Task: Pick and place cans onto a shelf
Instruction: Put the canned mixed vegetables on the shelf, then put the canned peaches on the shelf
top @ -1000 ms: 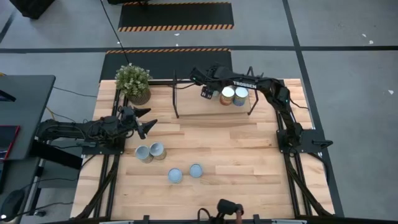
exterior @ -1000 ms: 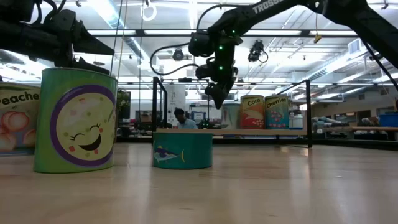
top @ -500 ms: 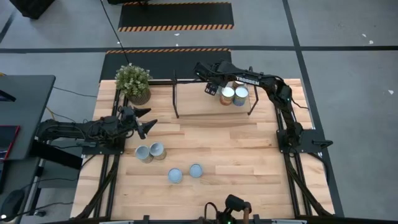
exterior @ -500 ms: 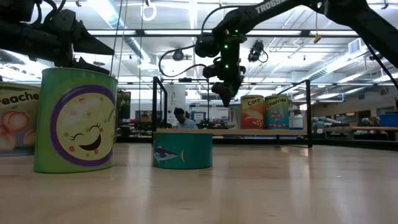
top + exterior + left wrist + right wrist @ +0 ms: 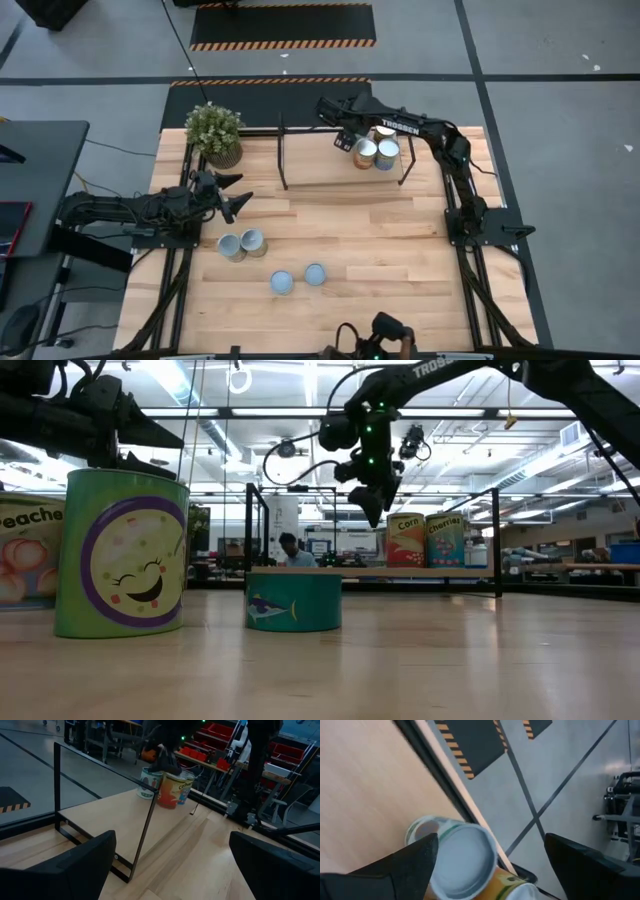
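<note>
The shelf (image 5: 320, 165) stands at the table's far side, a light board between black posts. Cans stand on its right part: three tops (image 5: 366, 152) (image 5: 387, 153) show in the high view, and three cans (image 5: 170, 789) show in the left wrist view. My right gripper (image 5: 345, 139) hangs open and empty above the board, just left of these cans (image 5: 462, 855). Several more cans stand upright on the table (image 5: 229, 247) (image 5: 253, 241) (image 5: 282, 283) (image 5: 315, 273). My left gripper (image 5: 237, 195) waits open at the table's left side, above the tabletop.
A potted green plant (image 5: 214, 131) stands at the far left corner, beside the shelf's left posts (image 5: 283, 150). Bare tabletop (image 5: 380, 240) lies between the shelf and the near cans. In the low view a green can (image 5: 120, 555) and a teal can (image 5: 293, 600) stand close.
My right gripper has gone toward the table's right edge, along the shelf toward the cans standing on it, and a little up. The cans and my left arm have kept still.
</note>
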